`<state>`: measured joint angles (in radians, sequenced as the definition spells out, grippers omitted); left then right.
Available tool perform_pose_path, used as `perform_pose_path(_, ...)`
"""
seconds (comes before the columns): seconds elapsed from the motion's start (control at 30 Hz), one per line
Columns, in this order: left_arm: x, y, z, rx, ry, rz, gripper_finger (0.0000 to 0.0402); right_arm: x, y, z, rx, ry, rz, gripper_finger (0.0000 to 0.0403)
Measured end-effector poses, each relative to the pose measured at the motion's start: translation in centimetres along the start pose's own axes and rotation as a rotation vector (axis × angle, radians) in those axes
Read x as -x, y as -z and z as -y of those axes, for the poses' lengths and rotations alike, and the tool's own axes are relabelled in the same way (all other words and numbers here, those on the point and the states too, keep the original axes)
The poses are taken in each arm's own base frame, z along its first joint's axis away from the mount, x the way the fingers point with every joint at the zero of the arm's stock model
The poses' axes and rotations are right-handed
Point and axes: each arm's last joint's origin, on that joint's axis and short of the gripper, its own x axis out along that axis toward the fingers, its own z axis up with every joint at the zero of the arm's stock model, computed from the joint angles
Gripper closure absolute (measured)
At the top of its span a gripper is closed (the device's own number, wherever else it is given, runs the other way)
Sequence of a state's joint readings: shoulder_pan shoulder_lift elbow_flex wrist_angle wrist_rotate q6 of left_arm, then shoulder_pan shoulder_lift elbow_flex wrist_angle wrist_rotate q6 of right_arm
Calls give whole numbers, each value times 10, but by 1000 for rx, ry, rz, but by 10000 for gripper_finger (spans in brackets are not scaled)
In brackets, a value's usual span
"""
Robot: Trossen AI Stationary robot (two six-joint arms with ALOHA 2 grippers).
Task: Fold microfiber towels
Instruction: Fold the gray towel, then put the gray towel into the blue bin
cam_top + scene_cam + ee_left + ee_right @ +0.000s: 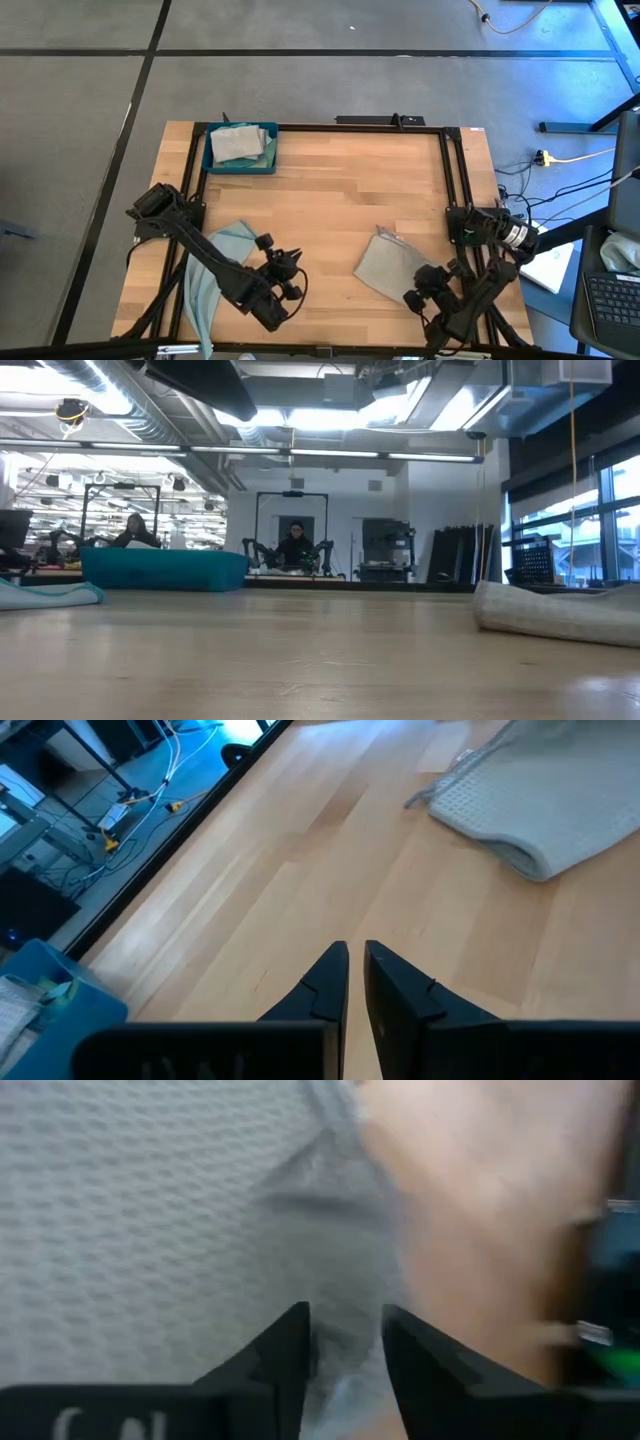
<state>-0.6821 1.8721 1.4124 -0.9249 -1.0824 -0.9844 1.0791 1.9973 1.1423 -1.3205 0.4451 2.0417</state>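
A light grey towel [388,266] lies folded on the wood at the near right, and it also shows in the low view [560,615]. My right gripper [345,1330] is open at its near right corner, with grey cloth showing in the gap. A pale blue towel [225,245] lies crumpled at the near left, partly under my left arm. My left gripper [356,960] hovers shut and empty over bare wood between the two towels. Several folded towels [240,143] rest in the blue tray [212,165] at the far left. My right gripper comes slanting down at the grey towel's corner [300,1230], one finger on either side of a raised fold. I cannot tell whether the fingertips touch the cloth. The towel lies flat on the table.
Black frame rails [450,190] run along the table's left, right and far edges. Bare wood [340,190] spans the table's middle. In the low view the tray [165,570] stands far left, and people sit in the room beyond.
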Motion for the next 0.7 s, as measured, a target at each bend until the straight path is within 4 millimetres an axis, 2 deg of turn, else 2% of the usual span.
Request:
perform_pose_path(0.2, -3, -1, -1, 4, -7, -3, 374, 9, 3, 3, 23, 31, -39, 253)
perform_pose_path(0.47, 0, 0, 0, 1, 0, -1, 374, 15, 9, 12, 65, 89, -71, 249)
perform_pose_path(0.6, -1, 0, 0, 2, 0, -1, 374, 35, 3, 16, 111, 91, 21, 249)
perform_pose_path(0.7, -3, -2, 1, -24, 7, -2, 374, 54, -3, 9, 234, -72, 170, 249)
